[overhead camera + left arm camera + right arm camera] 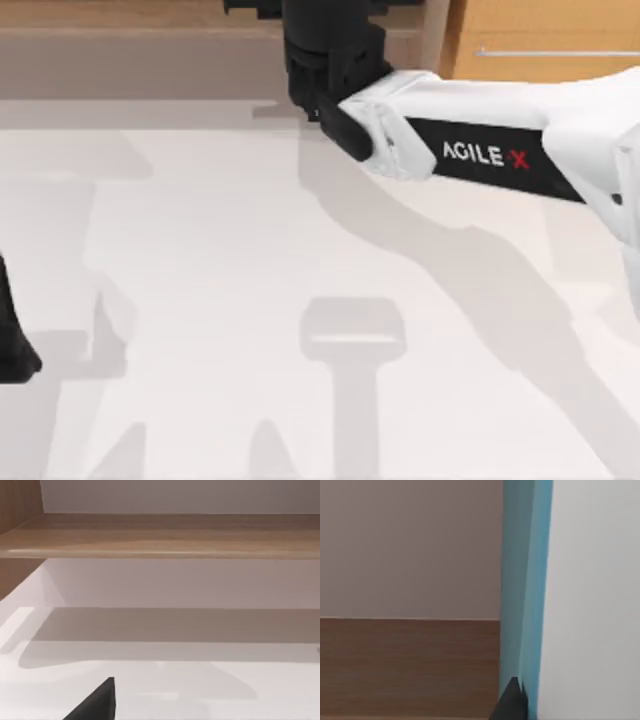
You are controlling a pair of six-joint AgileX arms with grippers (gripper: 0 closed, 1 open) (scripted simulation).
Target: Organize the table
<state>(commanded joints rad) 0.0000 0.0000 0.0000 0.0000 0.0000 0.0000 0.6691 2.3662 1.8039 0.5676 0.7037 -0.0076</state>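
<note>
My right gripper (320,70) reaches past the smooth off-white table (220,250) at its far edge, by an upright light-blue panel (525,580); jaw state unclear. Left arm (12,340) parked left.

- You get bright, even light from above; the surface (200,250) shows no glare.
- Soft grey arm shadows cross it.
- The wooden shelf (160,535) casts a broad shadow beneath it.

You see two arms over one table (200,250). There is one drawer unit (540,40), one wooden shelf (160,535), and one blue panel (525,580).
</note>
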